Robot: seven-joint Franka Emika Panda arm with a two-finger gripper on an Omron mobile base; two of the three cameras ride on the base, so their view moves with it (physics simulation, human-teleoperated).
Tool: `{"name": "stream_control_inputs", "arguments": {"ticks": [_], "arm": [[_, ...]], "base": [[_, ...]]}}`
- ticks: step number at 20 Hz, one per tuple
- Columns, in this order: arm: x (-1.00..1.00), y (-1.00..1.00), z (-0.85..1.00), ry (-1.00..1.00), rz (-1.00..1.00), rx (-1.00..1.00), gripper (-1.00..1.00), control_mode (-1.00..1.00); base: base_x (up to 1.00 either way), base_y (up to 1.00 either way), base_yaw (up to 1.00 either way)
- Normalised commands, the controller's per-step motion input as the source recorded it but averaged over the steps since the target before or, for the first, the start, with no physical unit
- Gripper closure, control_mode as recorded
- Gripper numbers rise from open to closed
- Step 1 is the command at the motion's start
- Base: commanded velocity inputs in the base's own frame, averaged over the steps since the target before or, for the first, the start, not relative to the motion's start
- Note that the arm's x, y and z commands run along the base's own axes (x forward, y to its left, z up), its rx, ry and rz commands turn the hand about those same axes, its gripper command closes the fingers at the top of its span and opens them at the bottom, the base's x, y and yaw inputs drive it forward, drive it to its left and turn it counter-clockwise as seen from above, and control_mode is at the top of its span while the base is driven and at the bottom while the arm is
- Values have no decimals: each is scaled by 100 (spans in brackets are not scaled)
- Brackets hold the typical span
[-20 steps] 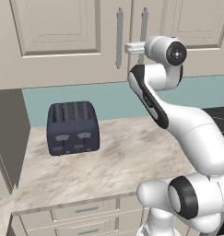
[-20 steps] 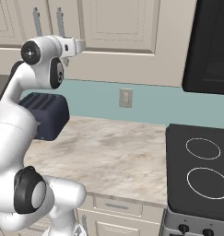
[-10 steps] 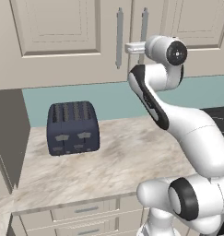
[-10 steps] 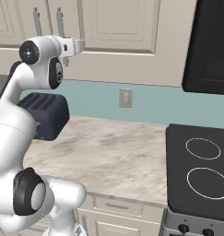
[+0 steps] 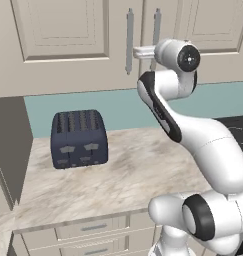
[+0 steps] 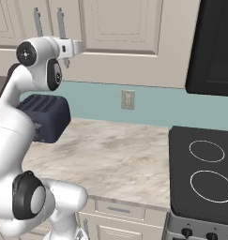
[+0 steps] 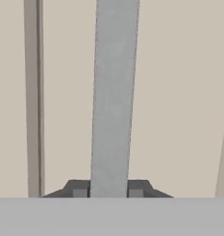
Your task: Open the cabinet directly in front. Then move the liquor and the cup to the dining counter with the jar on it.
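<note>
The beige cabinet (image 5: 63, 45) with raised-panel doors stands shut in front of me, also seen in the right base view (image 6: 120, 28). My gripper (image 7: 109, 189) is at the long silver handle (image 7: 112, 92) of the right door, one dark fingertip (image 7: 79, 189) pressed against each side of the bar. In the left base view the hand (image 5: 154, 51) reaches that same handle (image 5: 156, 22) about halfway down. The left door's handle (image 5: 129, 40) hangs free beside it. Liquor and cup are hidden behind the shut doors. The dining counter and jar are out of view.
A dark toaster (image 5: 79, 138) sits on the marbled counter (image 5: 118, 175) below the cabinet, left of the arm. A black stove top (image 6: 204, 173) lies to the right, with a dark appliance (image 6: 214, 47) above it. A wall outlet (image 6: 128, 99) is on the teal backsplash.
</note>
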Motion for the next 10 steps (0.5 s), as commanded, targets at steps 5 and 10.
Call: {"name": "stream_control_inputs", "arguments": {"ticks": [5, 10], "arm": [[-52, -14, 30, -7, 0, 0, 100, -100], [-74, -36, 42, -6, -5, 2, 100, -100]], "base": [[0, 0, 0], [0, 0, 0]]}}
